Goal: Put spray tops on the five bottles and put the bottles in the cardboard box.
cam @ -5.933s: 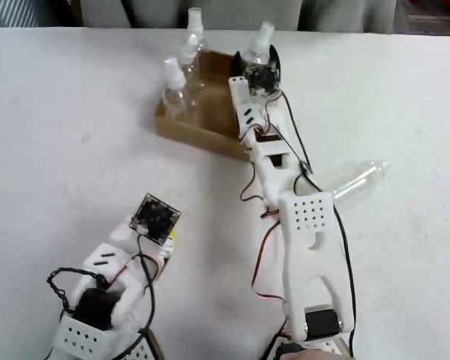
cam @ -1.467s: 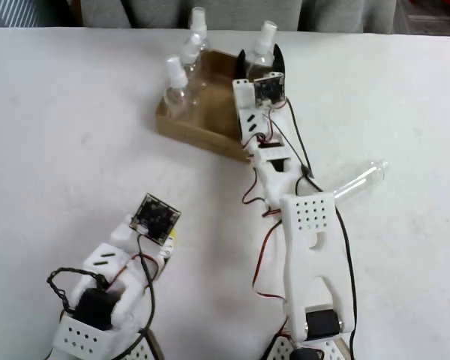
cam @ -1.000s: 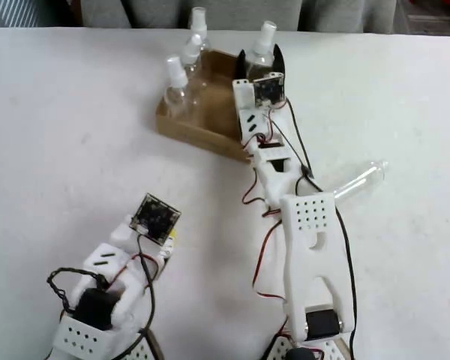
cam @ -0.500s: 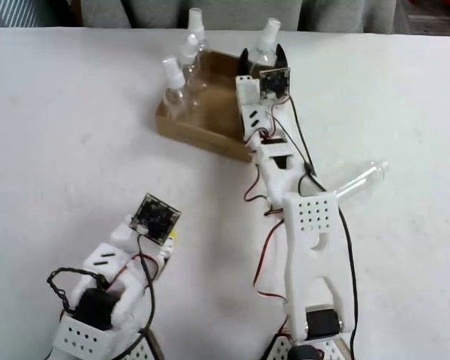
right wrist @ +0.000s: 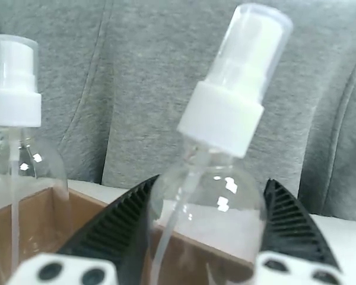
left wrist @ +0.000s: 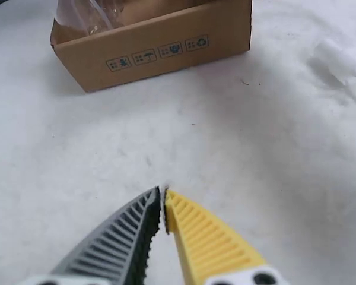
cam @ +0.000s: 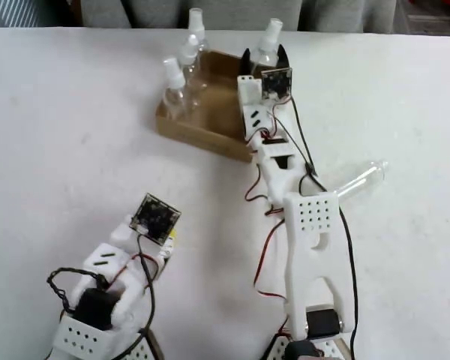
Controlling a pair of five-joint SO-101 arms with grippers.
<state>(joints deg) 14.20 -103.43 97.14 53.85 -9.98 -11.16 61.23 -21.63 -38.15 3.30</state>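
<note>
The cardboard box point(cam: 210, 124) stands at the far middle of the table, and its front wall point(left wrist: 154, 47) faces the left wrist camera. Three clear bottles with white spray tops point(cam: 174, 81) stand along its left side. A fourth topped bottle point(cam: 268, 39) point(right wrist: 210, 202) stands tilted at the box's far right corner. My right gripper point(cam: 264, 57) point(right wrist: 207, 208) is closed on that bottle, one black finger on each side. A clear bottle point(cam: 358, 182) lies on the table to the right of the right arm. My left gripper point(left wrist: 162, 200) is shut and empty, low over bare table near the front left.
The left arm point(cam: 109, 289) is folded at the near left edge. The right arm point(cam: 304, 225) stretches from the near edge up to the box. A pale translucent object point(left wrist: 339, 58) lies right of the box, too blurred to name. White tabletop surrounds the box.
The right gripper's jaws stayed closed on the bottle at the box's corner. Then the right arm shifted slightly right and the bottle leaned a little. The left arm kept still.
</note>
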